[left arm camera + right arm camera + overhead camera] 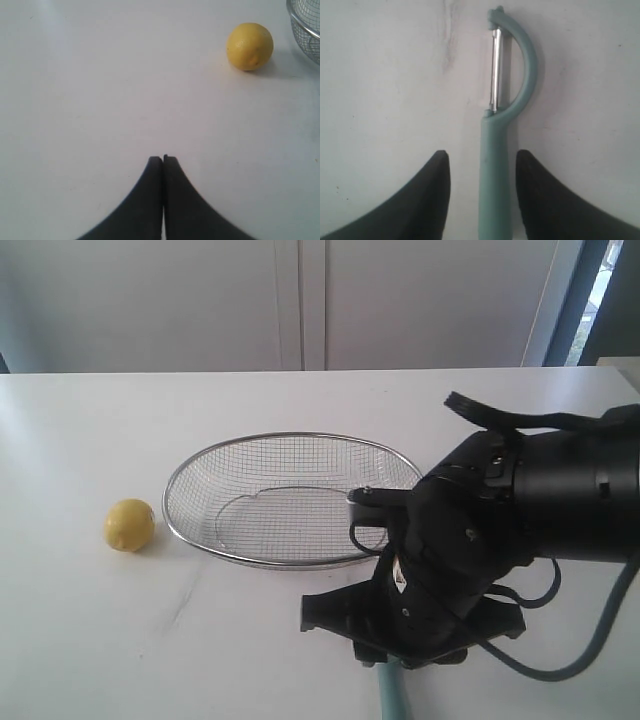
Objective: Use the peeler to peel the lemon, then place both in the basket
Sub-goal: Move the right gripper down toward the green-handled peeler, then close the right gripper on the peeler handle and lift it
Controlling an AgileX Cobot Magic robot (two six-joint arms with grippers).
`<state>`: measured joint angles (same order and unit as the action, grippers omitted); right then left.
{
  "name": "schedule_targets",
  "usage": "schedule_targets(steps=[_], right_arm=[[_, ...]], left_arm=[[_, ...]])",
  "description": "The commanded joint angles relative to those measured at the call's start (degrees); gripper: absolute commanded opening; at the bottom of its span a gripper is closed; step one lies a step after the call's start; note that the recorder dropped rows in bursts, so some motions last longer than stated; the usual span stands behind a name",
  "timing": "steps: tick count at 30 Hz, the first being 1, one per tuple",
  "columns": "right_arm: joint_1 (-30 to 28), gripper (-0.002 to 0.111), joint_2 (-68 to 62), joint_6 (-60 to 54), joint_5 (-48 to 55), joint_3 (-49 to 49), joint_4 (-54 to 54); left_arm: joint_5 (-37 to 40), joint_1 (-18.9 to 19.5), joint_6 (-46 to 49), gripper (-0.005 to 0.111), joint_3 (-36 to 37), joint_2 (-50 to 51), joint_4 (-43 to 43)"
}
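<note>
The yellow lemon point(130, 525) rests on the white table just left of the wire-mesh basket point(180, 525). In the left wrist view the lemon point(249, 46) lies well ahead of my left gripper point(163, 159), which is shut with nothing between its fingers. The basket point(306, 27) shows at that view's corner. The teal peeler point(495, 150) lies flat on the table, blade point(495, 70) pointing away. My right gripper point(482, 154) is open and straddles the handle, with a gap on each side. In the exterior view only the handle's end point(390, 700) shows under the right arm point(470, 540).
The basket holds nothing. The bulky black right arm covers the table's front right and overlaps the basket's near right rim. A grey cable point(560, 665) loops beside it. White cabinet doors point(300, 300) stand behind the table.
</note>
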<state>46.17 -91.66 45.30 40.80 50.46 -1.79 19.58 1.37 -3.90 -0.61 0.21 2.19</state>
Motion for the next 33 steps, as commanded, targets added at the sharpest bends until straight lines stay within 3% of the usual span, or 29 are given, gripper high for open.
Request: schedule_targets(steps=[1, 18, 20, 27, 33], right_arm=[[0.12, 0.041, -2.3, 0.21, -1.31, 0.11, -0.64], [2.04, 0.041, -9.89, -0.14, -3.57, 0.11, 1.79], [2.04, 0.036, -9.89, -0.48, -2.88, 0.11, 1.79], [2.04, 0.001, -9.89, -0.75, -2.5, 0.11, 1.79], [2.04, 0.0, -9.61, -2.16, -2.5, 0.11, 1.08]], left_arm=[[1.17, 0.16, -0.13, 0.0, 0.61, -0.21, 0.33], [1.17, 0.16, -0.13, 0.0, 0.61, -0.21, 0.33], [1.17, 0.16, -0.13, 0.0, 0.61, -0.21, 0.33], [1.17, 0.16, -0.13, 0.0, 0.61, -0.21, 0.33], [1.17, 0.16, -0.13, 0.0, 0.61, -0.21, 0.33]])
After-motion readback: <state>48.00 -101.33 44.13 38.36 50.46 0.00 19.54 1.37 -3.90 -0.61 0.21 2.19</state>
